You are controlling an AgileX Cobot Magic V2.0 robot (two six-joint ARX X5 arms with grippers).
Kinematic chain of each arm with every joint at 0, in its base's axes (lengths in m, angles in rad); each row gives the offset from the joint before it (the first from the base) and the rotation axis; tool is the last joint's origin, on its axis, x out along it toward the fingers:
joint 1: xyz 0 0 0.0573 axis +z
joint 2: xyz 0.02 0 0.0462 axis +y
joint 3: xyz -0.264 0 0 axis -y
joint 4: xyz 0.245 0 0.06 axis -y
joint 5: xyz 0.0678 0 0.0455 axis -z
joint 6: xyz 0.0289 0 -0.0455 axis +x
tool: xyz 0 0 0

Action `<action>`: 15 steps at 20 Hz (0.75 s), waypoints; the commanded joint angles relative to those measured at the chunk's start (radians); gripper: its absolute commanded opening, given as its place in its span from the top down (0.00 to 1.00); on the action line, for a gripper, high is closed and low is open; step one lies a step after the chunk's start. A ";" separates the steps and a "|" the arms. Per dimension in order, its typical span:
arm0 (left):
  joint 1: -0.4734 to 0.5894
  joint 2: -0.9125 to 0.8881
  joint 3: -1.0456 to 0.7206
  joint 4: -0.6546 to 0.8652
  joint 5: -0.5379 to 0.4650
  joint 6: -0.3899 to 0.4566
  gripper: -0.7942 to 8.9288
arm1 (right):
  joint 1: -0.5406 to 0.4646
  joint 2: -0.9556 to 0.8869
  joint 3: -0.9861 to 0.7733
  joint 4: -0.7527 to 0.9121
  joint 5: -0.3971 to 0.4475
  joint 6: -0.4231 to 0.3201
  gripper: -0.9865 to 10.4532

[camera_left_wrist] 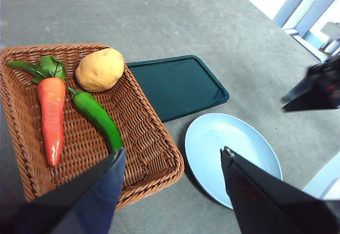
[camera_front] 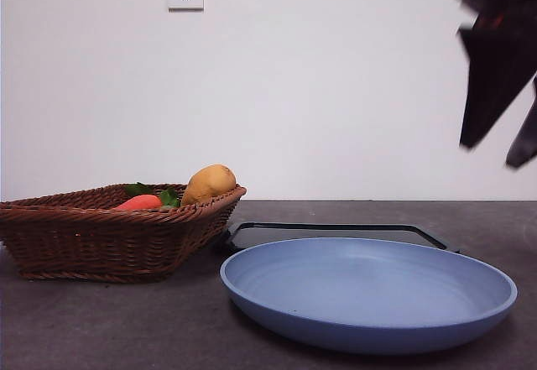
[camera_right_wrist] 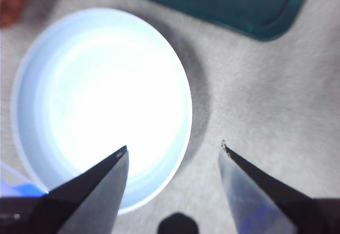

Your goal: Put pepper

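Lying in the basket point(camera_left_wrist: 154, 154), the pepper point(camera_left_wrist: 98, 120) sits near the open left pincer point(camera_left_wrist: 172, 157).

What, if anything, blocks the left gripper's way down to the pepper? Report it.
Nothing visible does. The pepper lies uncovered in the basket, between the carrot and the potato. The left gripper is open above the basket's edge.

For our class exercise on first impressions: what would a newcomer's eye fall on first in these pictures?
Probably the brown woven wicker basket, holding a glossy dark-green pepper between an orange-red carrot with green leaves and a tan potato. Beside it on the grey table lie a wide pale-blue plate and a dark-green flat tray. The open left gripper hovers above the basket.
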 commanded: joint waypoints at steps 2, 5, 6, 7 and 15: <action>-0.001 0.003 0.018 0.016 0.008 -0.006 0.59 | 0.008 0.121 0.016 0.037 -0.004 -0.005 0.65; -0.001 0.003 0.018 0.016 0.007 -0.006 0.59 | 0.020 0.204 0.016 0.068 -0.030 -0.012 0.65; -0.001 0.003 0.018 0.016 0.007 -0.006 0.59 | 0.028 0.229 0.016 0.080 -0.026 -0.012 0.65; -0.001 0.003 0.018 0.016 0.007 -0.006 0.59 | 0.038 0.253 0.016 0.092 -0.027 -0.012 0.65; -0.001 0.003 0.018 0.019 0.007 -0.006 0.59 | 0.063 0.336 0.016 0.126 -0.027 -0.016 0.79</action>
